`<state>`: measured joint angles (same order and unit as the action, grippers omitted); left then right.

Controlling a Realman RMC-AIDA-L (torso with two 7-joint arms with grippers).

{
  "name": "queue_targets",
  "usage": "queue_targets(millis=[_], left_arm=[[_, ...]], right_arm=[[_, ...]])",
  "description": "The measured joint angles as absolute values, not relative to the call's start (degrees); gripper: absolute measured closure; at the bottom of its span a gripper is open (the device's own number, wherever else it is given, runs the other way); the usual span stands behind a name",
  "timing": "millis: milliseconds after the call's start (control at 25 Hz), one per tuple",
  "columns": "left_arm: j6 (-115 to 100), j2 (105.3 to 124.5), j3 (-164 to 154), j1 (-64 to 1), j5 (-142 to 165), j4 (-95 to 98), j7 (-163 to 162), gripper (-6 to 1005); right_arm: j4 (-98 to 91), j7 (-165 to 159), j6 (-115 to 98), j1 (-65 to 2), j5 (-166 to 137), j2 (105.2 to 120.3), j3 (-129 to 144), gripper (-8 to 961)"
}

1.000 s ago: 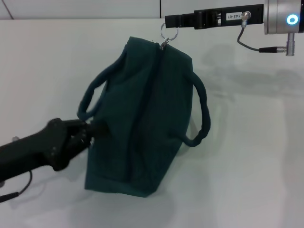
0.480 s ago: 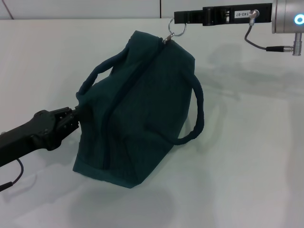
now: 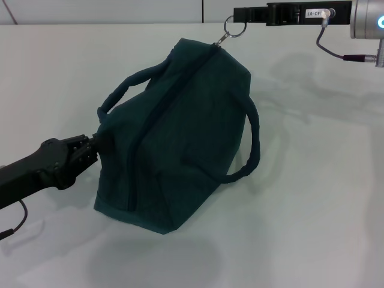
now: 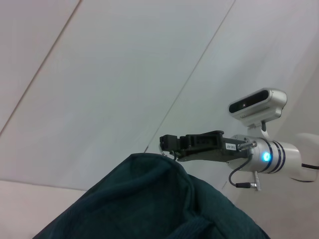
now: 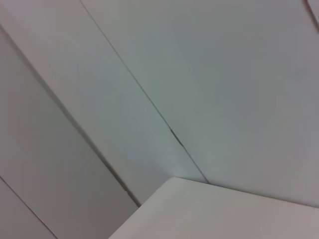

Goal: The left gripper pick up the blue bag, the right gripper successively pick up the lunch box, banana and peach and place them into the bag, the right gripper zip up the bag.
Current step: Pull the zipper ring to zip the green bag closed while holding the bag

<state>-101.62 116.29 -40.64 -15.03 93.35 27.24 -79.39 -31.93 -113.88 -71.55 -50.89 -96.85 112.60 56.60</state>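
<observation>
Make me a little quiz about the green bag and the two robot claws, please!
1. True or false: the blue bag is zipped shut along its top.
2. What is the right gripper holding? A) a bag handle B) the metal ring zip pull C) nothing
3. Fill in the missing word: the left gripper grips the bag at the end nearer the robot, and the bag's bottom rests on the white ____.

Key:
1. True. The zip line runs closed from end to end, and no lining or food shows.
2. B. Its tip meets the ring at the bag's far top corner.
3. table.
</observation>
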Motion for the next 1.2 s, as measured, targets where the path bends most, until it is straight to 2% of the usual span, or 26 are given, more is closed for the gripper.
queue_targets(millis=[480, 920, 1200], left_arm=[[-103.04, 116.59, -40.29, -15.37, 92.34, 27.24, -78.61, 816], [-103.12, 117.04, -27.37, -16.23, 88.57, 27.26, -86.32, 441], [-97.19, 114.95, -27.39, -24.95, 93.95, 27.39, -97.08, 193]], right_arm=[[-33.73, -113.55, -71.76, -50.29, -96.08, 112.8, 56.47, 945], [-35.02, -112.92, -72.58, -48.6, -94.92, 112.51, 56.51, 946], [-35.14, -111.81, -73.44, -48.66, -94.91, 112.78, 56.51, 945]])
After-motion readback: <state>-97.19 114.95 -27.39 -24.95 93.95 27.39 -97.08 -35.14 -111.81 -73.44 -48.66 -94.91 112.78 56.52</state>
